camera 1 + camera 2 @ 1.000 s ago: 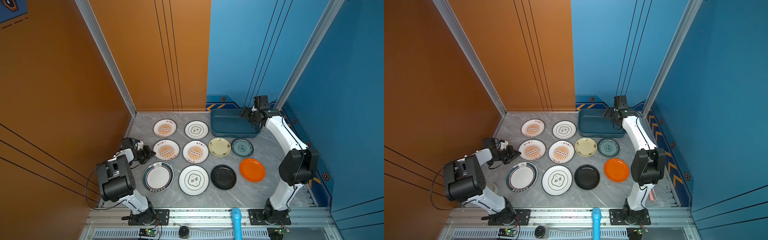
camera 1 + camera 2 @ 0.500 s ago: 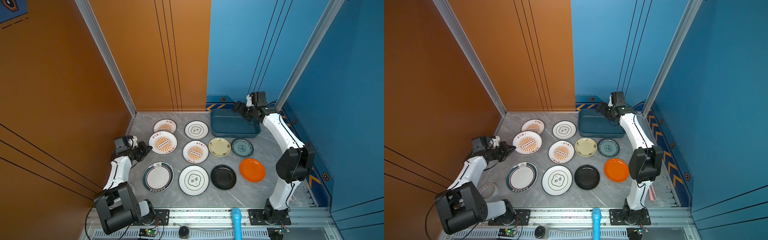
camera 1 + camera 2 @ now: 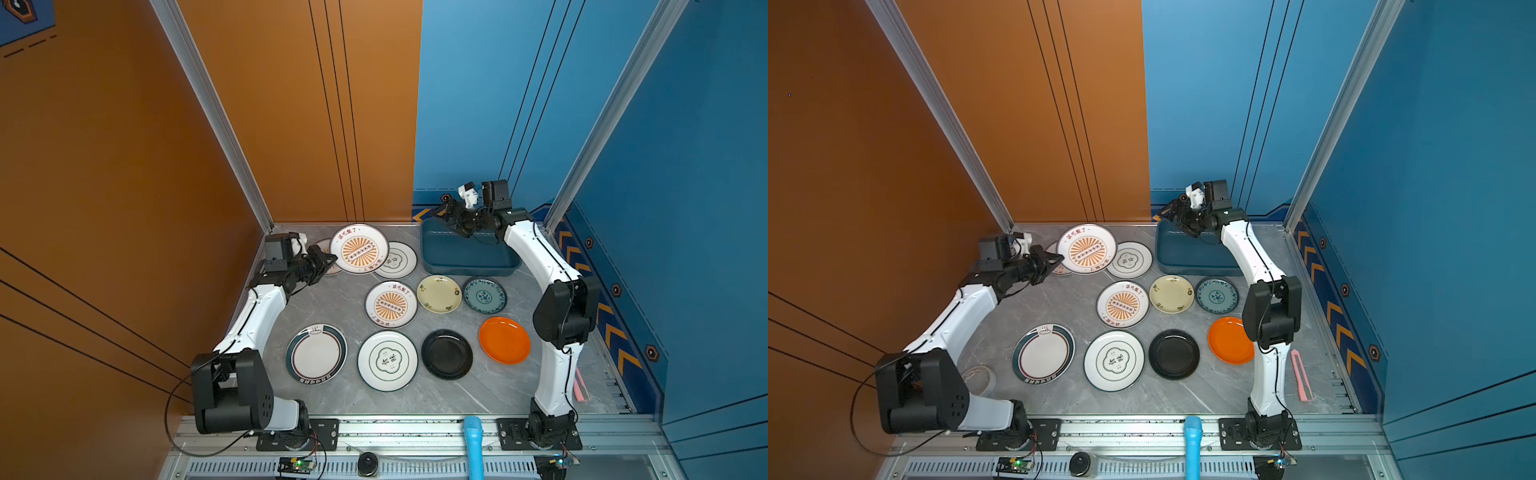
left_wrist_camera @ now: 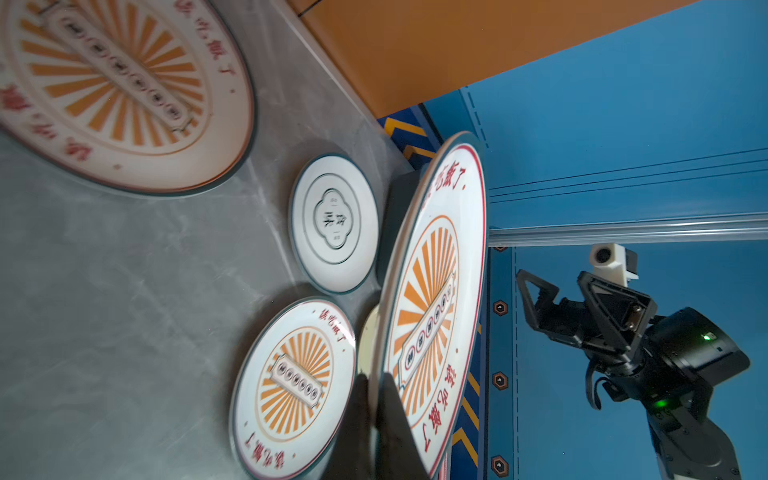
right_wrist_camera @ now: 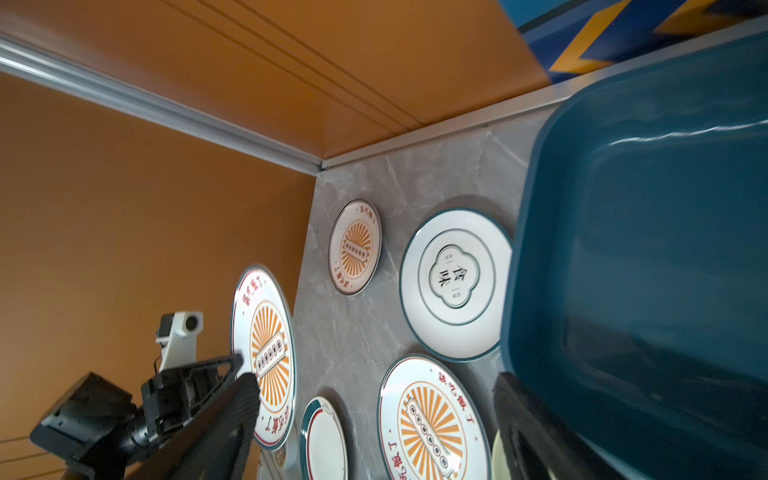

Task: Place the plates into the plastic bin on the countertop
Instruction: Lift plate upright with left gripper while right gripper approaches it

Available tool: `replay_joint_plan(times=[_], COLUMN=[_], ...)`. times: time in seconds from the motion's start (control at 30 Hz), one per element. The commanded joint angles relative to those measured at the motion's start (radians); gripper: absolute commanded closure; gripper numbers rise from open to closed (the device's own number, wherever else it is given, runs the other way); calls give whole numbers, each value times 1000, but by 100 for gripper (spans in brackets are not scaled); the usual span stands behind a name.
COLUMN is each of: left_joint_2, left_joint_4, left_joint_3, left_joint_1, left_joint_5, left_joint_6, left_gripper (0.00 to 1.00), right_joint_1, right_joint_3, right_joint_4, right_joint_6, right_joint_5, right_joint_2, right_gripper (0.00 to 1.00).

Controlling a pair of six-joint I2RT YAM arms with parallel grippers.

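My left gripper (image 3: 329,262) is shut on the rim of a white plate with an orange sunburst (image 3: 359,249), tilted in the air at the back left; the left wrist view shows both fingers (image 4: 390,411) pinching its edge (image 4: 436,299). Several more plates lie flat on the countertop (image 3: 332,307), among them another sunburst plate (image 3: 390,304), a cream one (image 3: 439,294) and an orange one (image 3: 504,340). The dark teal plastic bin (image 3: 465,259) stands at the back right with nothing showing inside (image 5: 644,249). Above its back left corner my right gripper (image 3: 451,219) hangs open and holds nothing.
A tape roll (image 3: 980,376) lies by the left arm's base. A pink strip (image 3: 1301,376) rests along the right edge. A blue handle (image 3: 473,440) sticks up at the front rail. Orange and blue walls close in the back and sides.
My left gripper has lifted the sunburst plate off the countertop and carried it back and to the right. My right gripper has moved left along the bin's back rim, still open.
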Motion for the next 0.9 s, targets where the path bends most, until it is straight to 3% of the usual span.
replay_joint_plan(times=[0.0,0.17,0.43,0.67,0.87], left_joint_2=[67,189,306,357,370], left_joint_4=[92,137,158,161,154], left_joint_3=[100,203,321,387,379], left_joint_1=[-64,-158,-246,-271,-275], left_joint_5=[-26,-31,-26,-16,-10], left_joint_6=[-45,-73,-93,-102,-94], left_gripper=[100,100,100,100,100], right_joint_1=[22,39,37,32,11], right_joint_3=[19,14,-43,-64,-51], right_joint_4=[18,-5,-9,-11,-8], right_joint_6=[3,-25,-45,-52,-45], right_joint_5=[-79,-136,-128,-115,-68], right_joint_2=[7,12,5,3,-29], right_gripper=[11,15,19,21,17])
